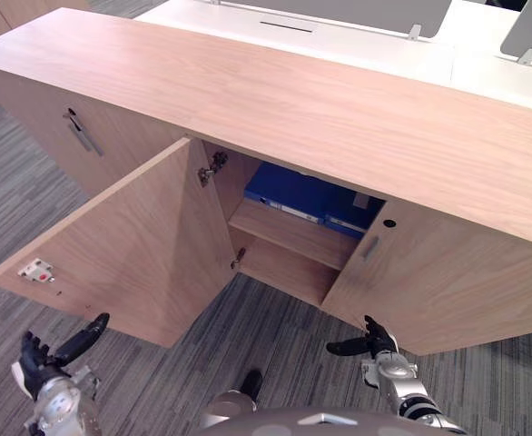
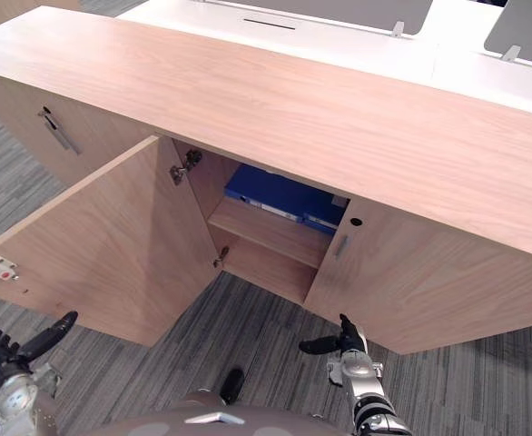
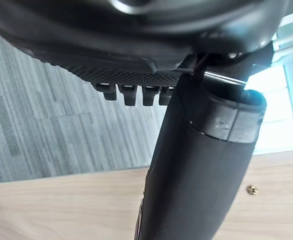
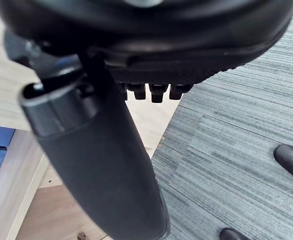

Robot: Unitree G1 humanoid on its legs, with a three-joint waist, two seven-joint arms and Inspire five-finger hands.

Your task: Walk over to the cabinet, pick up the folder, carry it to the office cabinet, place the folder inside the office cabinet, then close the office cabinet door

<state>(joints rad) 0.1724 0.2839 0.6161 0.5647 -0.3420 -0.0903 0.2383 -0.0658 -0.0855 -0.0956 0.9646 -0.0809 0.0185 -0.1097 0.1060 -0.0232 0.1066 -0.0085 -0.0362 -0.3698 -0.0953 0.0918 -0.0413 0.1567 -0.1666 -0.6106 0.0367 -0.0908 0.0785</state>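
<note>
My left hand (image 1: 41, 365) and right hand (image 1: 376, 343) hang near and low, fingers relaxed and empty. The open door (image 1: 130, 245) stands just past the left hand. I'd press flat behind its free edge, swinging it right. Farther in, the blue folder (image 1: 307, 195) lies on the cabinet's (image 1: 275, 100) upper shelf (image 1: 289, 232).

I see the rig's left hand (image 1: 37, 363) and right hand (image 1: 375, 343) matt black and thick-thumbed, palms finely dimpled I think, on ribbed silver-grey wrists (image 1: 399, 374).
</note>
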